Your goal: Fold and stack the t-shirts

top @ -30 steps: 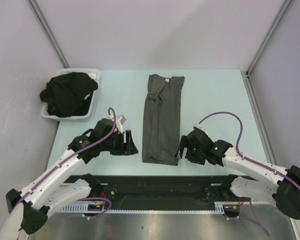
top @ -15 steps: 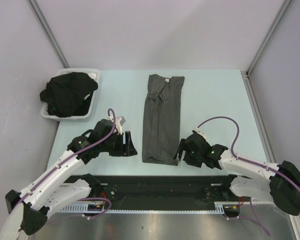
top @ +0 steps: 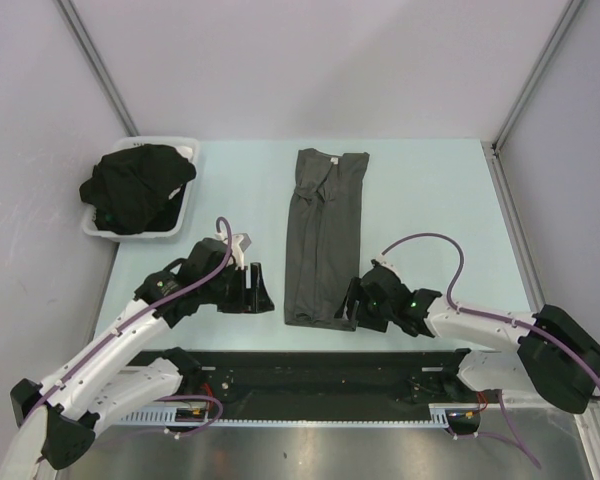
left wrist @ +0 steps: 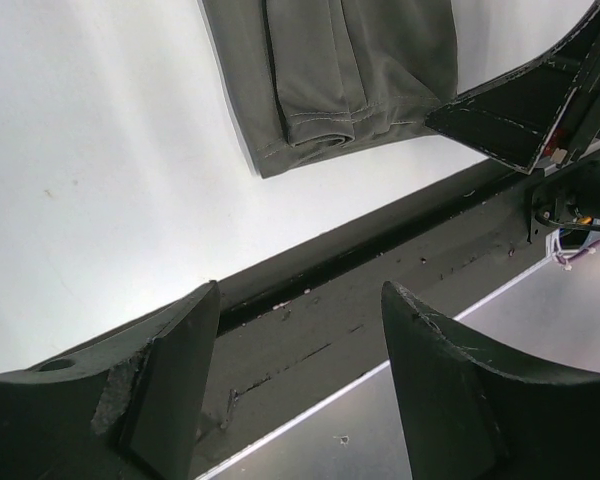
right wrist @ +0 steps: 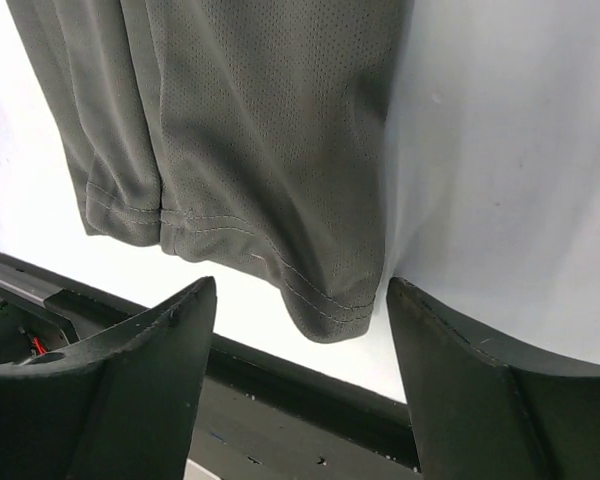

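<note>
Nearest the arm bases, the right fingers stood wide open and held nothing. They straddled the near hem corner of the charcoal t-shirt, at the strip's 5 o'clock. The left fingers were equally open and empty, just beside the hem at 7 o'clock but not over it.

The likely trouble was a partial grab. The hem lay in several stacked layers, and fingers closing from that side could have pinched only the top ply, letting the strip fall open on lifting. With the left fingers off the cloth, an uneven pull could also have skewed the fold.

The shirt lay at the middle of the pale, smooth table as a long narrow strip running from 6 to 12 o'clock, collar at the far end. Its cloth was a fine pin-holed mesh, matte, with a double-stitched hem, and probably slippery.

Farther off at 10 o'clock, the black t-shirts sat in a crumpled heap in a white tray.
</note>
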`<action>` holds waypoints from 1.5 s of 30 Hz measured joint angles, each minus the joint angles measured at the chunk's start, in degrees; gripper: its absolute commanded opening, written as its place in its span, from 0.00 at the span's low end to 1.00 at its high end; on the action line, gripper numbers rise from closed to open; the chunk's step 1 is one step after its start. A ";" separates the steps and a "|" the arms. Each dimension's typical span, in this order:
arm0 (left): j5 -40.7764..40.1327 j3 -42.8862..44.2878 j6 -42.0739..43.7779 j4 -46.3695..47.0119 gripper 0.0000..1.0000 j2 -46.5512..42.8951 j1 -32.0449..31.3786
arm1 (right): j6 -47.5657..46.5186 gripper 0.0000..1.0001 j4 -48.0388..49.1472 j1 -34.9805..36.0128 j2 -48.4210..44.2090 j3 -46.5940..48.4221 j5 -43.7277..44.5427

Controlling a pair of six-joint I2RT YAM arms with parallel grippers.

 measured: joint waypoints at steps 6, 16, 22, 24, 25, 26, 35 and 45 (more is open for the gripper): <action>0.00 0.00 0.00 -0.13 0.72 0.02 0.00 | 0.35 0.64 -0.17 0.28 0.24 -0.13 -0.66; 0.04 -0.02 -0.04 0.15 0.72 0.02 0.00 | 0.28 0.52 -2.34 0.33 -0.61 -0.39 -0.90; 0.02 -0.02 -0.04 0.15 0.72 0.02 0.00 | -0.13 0.45 -0.22 0.33 1.44 -0.39 -1.97; 0.00 -0.02 -0.04 0.13 0.72 0.00 0.00 | -0.17 0.45 1.29 0.33 2.43 -0.37 -2.73; 0.00 -0.02 -0.04 0.13 0.72 0.00 0.00 | -0.15 0.44 2.10 0.33 2.93 -0.37 -3.17; 0.00 -0.02 -0.04 0.13 0.72 -0.02 0.00 | -0.17 0.43 2.82 0.33 3.32 -0.37 -3.54; -0.02 -0.04 -0.11 0.13 0.72 -0.07 0.00 | -0.52 0.23 5.18 0.31 5.53 -0.37 -5.46; 1.38 -5.57 -1.31 4.42 0.72 0.00 0.00 | -1.40 0.18 3.89 -0.31 5.40 -0.37 -6.23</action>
